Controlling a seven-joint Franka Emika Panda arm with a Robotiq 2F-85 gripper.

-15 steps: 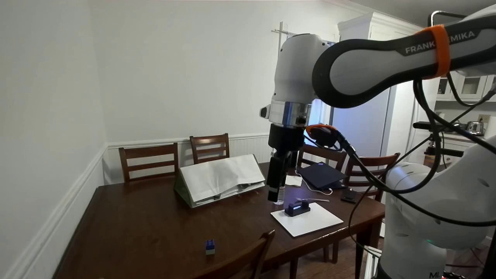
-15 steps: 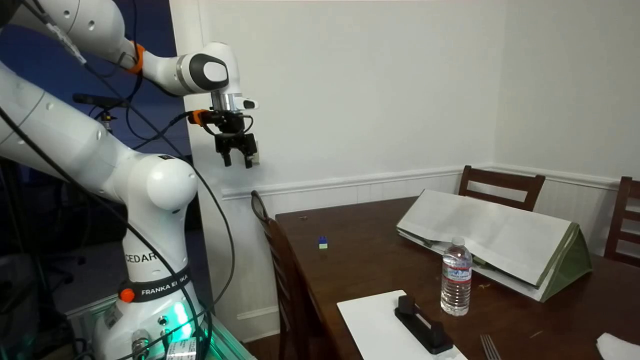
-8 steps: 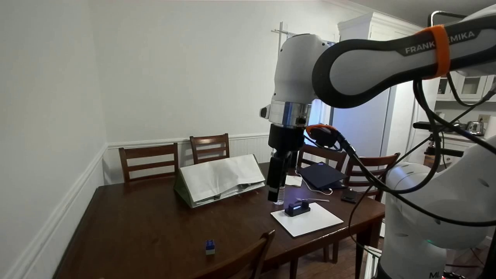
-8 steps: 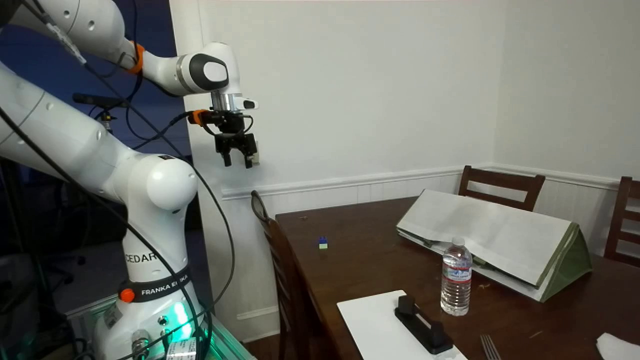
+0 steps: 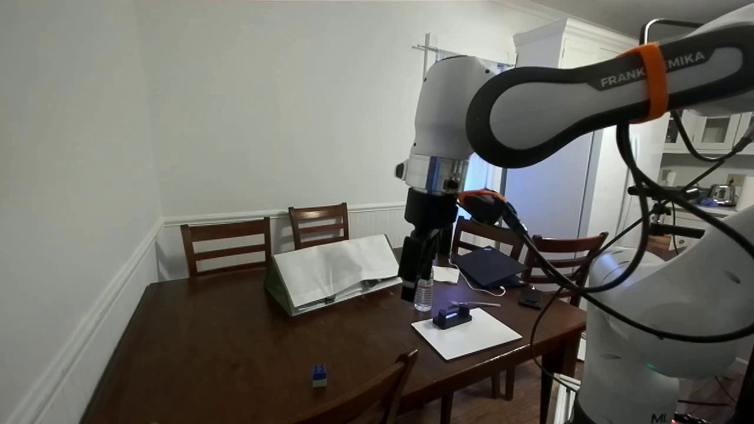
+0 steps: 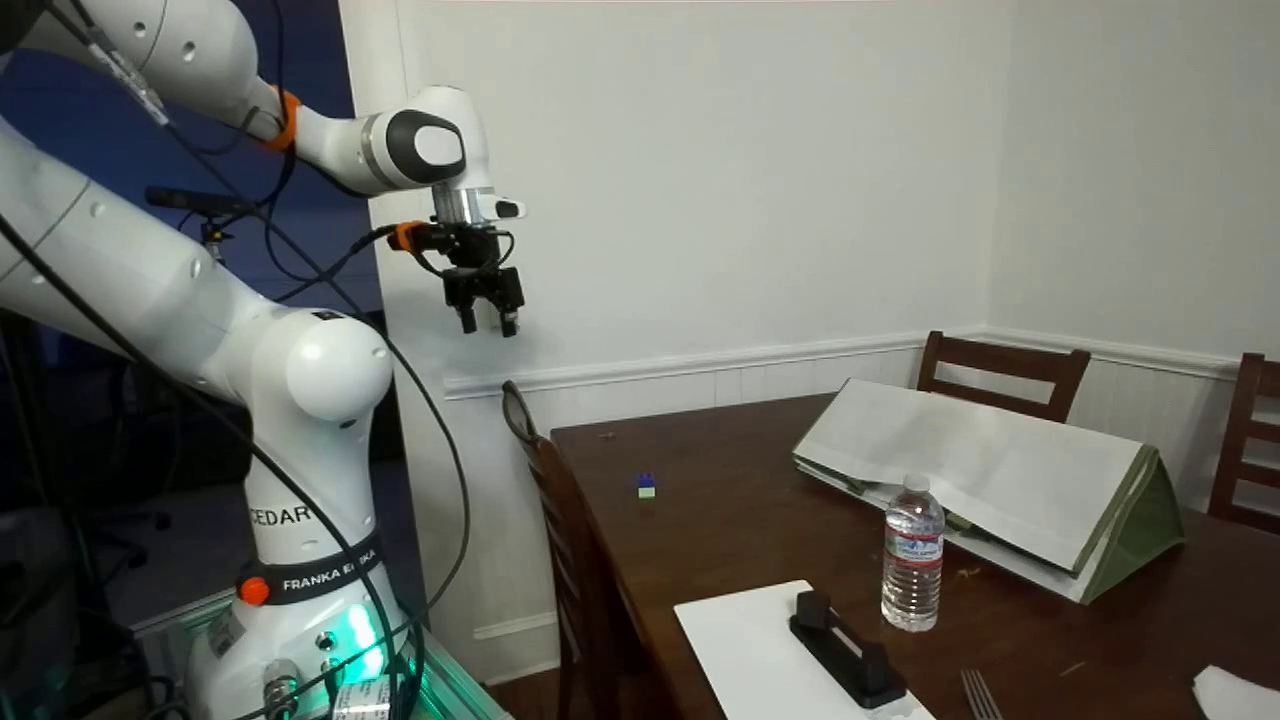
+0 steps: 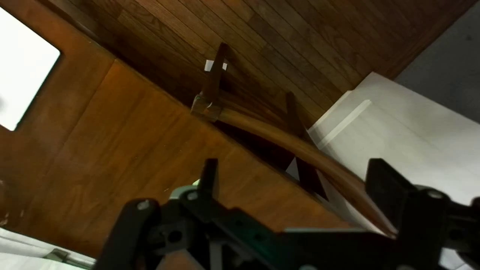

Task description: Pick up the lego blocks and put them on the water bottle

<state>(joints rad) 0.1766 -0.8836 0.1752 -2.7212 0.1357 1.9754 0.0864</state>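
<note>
The lego blocks, blue over pale green, stand stacked on the table in both exterior views [image 5: 319, 375] [image 6: 646, 486]. In the wrist view a pale green bit [image 7: 196, 182] peeks out behind a finger. The clear water bottle [image 6: 912, 560] stands upright on the table near the open book; in an exterior view it is partly behind my gripper [image 5: 423, 299]. My gripper [image 6: 489, 331] hangs high above the table, apart from blocks and bottle. Its fingers are wide apart with nothing between them, as the wrist view shows [image 7: 294, 165].
The open book [image 6: 980, 470] stands tented on the table [image 6: 730, 540]. A white board [image 5: 489, 338] carries a dark object [image 5: 452, 317]. A fork [image 6: 980, 694] lies near the bottle. A chair [image 6: 570, 510] stands at the table edge near the blocks. A dark laptop [image 5: 490, 266] lies farther off.
In the last half second my arm and gripper have shifted slightly, to the right in an exterior view, uncovering more of the bottle elsewhere. The blocks and bottle have not moved.
</note>
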